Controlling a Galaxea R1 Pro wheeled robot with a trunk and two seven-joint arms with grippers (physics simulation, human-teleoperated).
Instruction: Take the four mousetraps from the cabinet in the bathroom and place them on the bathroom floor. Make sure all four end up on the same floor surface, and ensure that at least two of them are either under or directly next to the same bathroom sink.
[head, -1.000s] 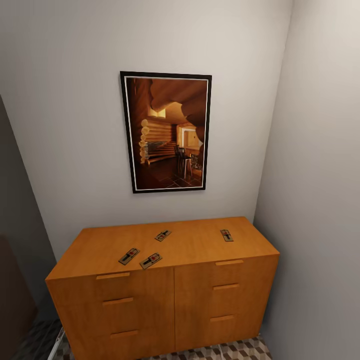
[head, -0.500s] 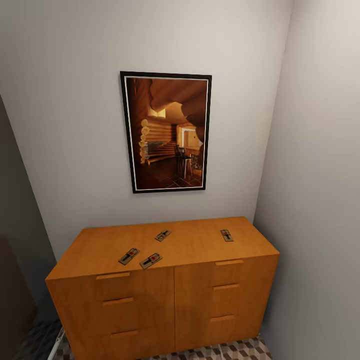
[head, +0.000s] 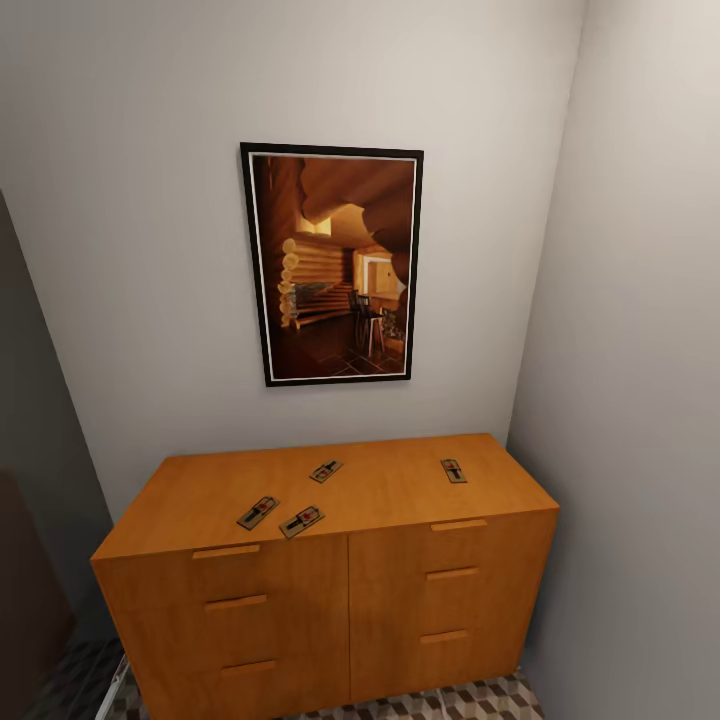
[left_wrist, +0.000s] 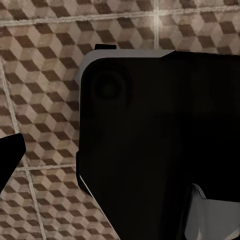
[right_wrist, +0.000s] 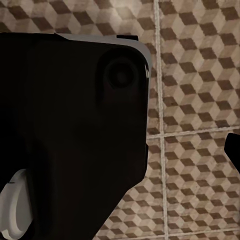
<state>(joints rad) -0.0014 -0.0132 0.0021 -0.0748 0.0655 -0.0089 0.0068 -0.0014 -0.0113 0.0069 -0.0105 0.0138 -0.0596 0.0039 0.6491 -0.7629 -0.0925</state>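
Observation:
Four mousetraps lie on the flat top of the orange-brown cabinet (head: 380, 495) in the head view. Two sit close together near the front left (head: 258, 512) (head: 301, 521), one lies further back (head: 325, 471), and one is toward the right (head: 453, 470). Cube-patterned bathroom floor (head: 480, 700) shows below the cabinet. Both wrist views look down on that floor (left_wrist: 40, 60) (right_wrist: 200, 75). A dark fingertip (left_wrist: 10, 155) of my left gripper shows at the picture's edge, spread wide. A right-gripper fingertip (right_wrist: 234, 150) does likewise. Nothing is held.
The cabinet stands in a corner, with a grey wall (head: 640, 400) close on its right. A framed picture (head: 335, 265) hangs above it. A dark panel (head: 30, 560) stands at the left. My black body (left_wrist: 150, 140) (right_wrist: 70, 125) hangs over the tiles in both wrist views.

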